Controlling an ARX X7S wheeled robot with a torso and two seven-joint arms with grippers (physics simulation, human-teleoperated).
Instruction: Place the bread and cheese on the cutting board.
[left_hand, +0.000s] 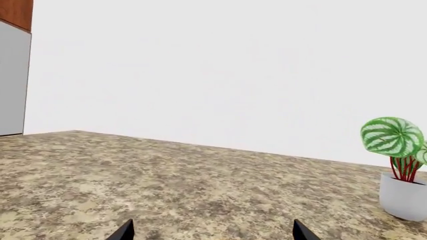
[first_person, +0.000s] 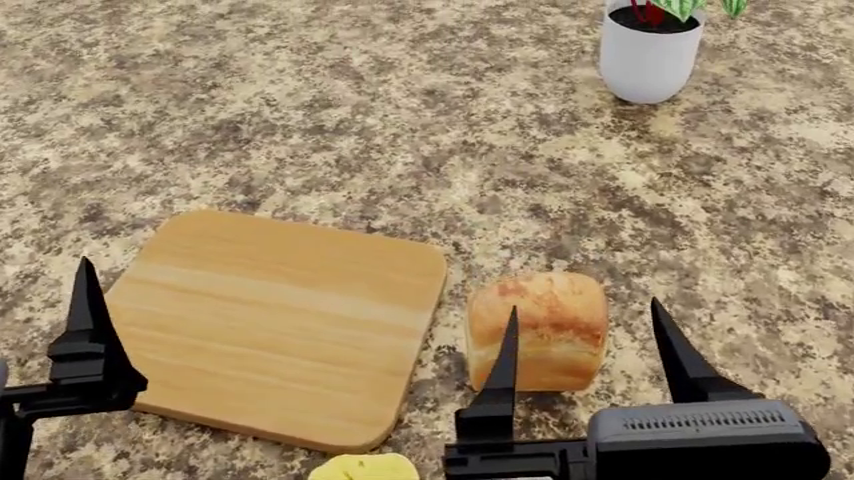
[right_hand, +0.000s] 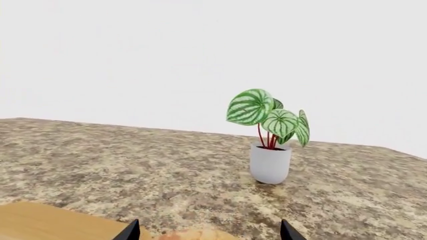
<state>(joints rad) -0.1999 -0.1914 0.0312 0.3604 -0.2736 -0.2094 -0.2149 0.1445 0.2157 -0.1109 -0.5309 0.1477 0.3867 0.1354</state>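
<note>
**Bread beside the board, cheese at the near edge, both grippers spread**

Head view. Granite-patterned countertop (first_person: 334, 110), speckled brown and tan. The cutting board (first_person: 274, 320) lies flat on it, left of centre, with nothing on its surface. The bread (first_person: 538, 330) sits on the counter just beside the board's right edge, apart from it by a narrow strip of stone, crust up. The cheese (first_person: 363, 468) shows only as a pale yellow top at the lower edge of the view, just off the board's near corner, on the counter. The right gripper (first_person: 590, 345) stands in front of the loaf with its two dark fingers parted wide, one across the loaf's front, the other to its right; whether either touches cannot be told. Of the left gripper (first_person: 83, 340) only one finger shows here, over the board's left edge. A potted plant (first_person: 650, 50) in a white pot stands at the far right.

Left wrist view. Two finger tips of the left gripper (left_hand: 212, 231), well apart, nothing between them. Countertop, white wall (left_hand: 220, 70), potted plant.

Right wrist view. Tips of the right gripper, spread apart; the loaf's crust barely shows between them, a corner of the board to one side, the potted plant beyond.
</note>
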